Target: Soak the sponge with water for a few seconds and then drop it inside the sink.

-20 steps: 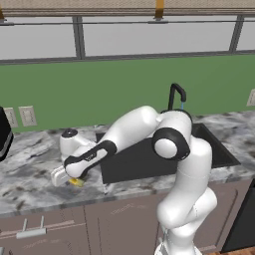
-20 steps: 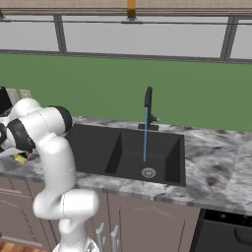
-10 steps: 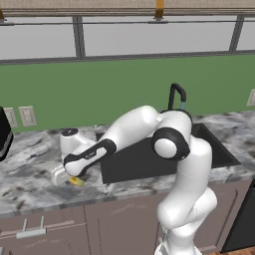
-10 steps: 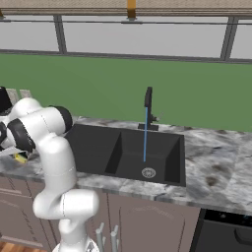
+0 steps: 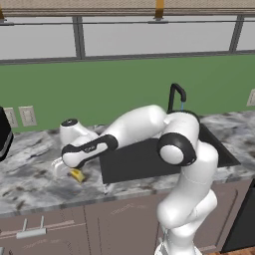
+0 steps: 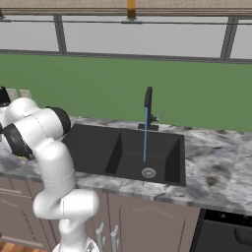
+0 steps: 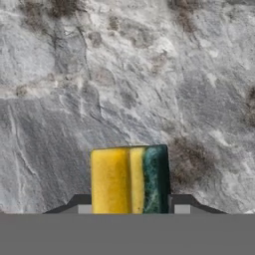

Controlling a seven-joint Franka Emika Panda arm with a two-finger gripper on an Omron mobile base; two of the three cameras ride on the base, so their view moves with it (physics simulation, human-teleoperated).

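Observation:
The sponge (image 7: 130,179), yellow with a dark green layer, is held just above the marble counter between my two finger tips (image 7: 82,203), which press against its sides. In the left base view my gripper (image 5: 69,170) hangs low over the counter left of the sink (image 5: 134,167), shut on the sponge (image 5: 77,175), which is lifted off the counter. The sink (image 6: 98,142) is a dark double basin with a silver drain (image 6: 148,172). A thin blue stream of water (image 6: 144,135) falls from the black faucet (image 6: 147,97) into the right basin.
Grey marble counter (image 5: 30,184) runs on both sides of the sink. Two wall outlets (image 5: 20,116) sit on the green backsplash at the left. A dark appliance edge (image 5: 4,134) stands at the far left. Cabinet fronts (image 5: 50,224) lie below the counter.
The hand has risen slightly with the sponge; the water keeps running and the rest is unchanged.

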